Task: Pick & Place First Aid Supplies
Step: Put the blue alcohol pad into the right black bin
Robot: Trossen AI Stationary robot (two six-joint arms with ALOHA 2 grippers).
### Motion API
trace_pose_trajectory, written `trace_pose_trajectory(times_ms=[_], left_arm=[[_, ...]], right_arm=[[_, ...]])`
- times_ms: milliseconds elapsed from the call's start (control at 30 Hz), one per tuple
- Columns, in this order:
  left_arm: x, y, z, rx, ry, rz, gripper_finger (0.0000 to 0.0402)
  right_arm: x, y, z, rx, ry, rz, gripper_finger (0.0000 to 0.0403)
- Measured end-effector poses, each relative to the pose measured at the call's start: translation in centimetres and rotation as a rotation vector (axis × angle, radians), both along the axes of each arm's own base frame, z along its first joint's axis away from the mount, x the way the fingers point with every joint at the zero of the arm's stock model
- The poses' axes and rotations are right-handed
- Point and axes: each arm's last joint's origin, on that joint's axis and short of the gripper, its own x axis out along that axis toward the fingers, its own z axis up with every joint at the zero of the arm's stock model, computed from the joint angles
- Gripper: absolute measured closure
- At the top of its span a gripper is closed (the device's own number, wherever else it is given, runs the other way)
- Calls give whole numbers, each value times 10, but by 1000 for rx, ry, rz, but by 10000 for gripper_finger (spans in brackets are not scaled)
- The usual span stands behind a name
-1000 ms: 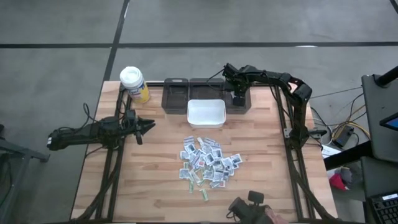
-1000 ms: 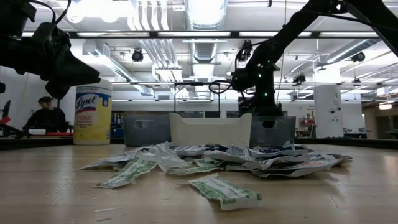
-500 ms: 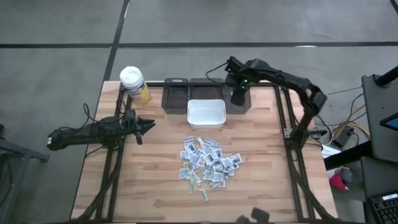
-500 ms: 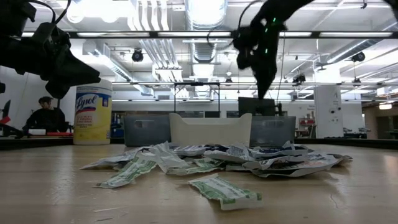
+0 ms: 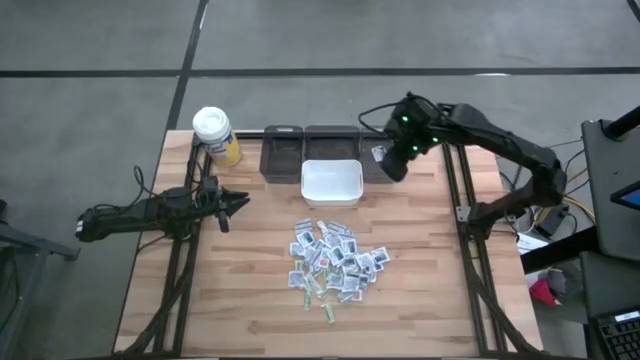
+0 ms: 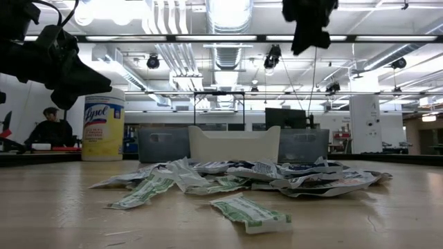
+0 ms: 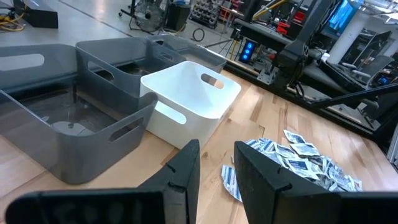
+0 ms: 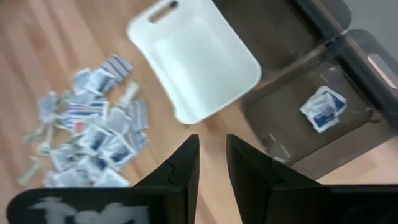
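Crinkled paper packets (image 5: 335, 262) heaped on wood-plank table (image 5: 250, 300); glossy white bin (image 5: 331, 182). Right gripper (image 5: 392, 166) aloft, fingers slightly parted, empty; left gripper (image 5: 238, 201) likewise.

— What can't you make out from up top?
— Print on the packets (image 5: 333, 262): too small to read. Can't count them either, they overlap.
— Low cam?
— My right gripper (image 6: 308, 24) is cut by the top edge, tips only a dark shape. White bin (image 6: 234, 144) hides the middle of the grey bins (image 6: 160, 144). Far-off person (image 6: 50, 128) too small, partly behind a counter.
— Wrist cams?
— Right wrist: whole pic blurred; two packets in the grey bin (image 8: 322, 109), print unreadable. Left wrist: nearest grey bin (image 7: 68, 140) cut off at the edge; pile partly hidden by my fingers (image 7: 186, 180).
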Motion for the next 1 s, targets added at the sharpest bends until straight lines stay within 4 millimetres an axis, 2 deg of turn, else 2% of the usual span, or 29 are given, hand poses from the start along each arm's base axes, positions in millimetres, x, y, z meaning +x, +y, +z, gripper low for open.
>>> trace_pose_trajectory(times_ms=[200, 367, 633, 800, 1000], left_arm=[[0, 0, 0, 0, 0, 0, 307], [0, 0, 0, -1, 0, 0, 307], [0, 0, 0, -1, 0, -1, 307], [0, 0, 0, -1, 1, -1, 307], [0, 0, 0, -1, 4, -1, 307]], right_arm=[[-9, 24, 14, -19, -58, 59, 335], [-3, 42, 7, 12, -10, 125, 332], [19, 70, -35, 60, 152, 253, 335], [31, 79, -61, 68, 209, 296, 339], [36, 94, -91, 78, 247, 335, 330]])
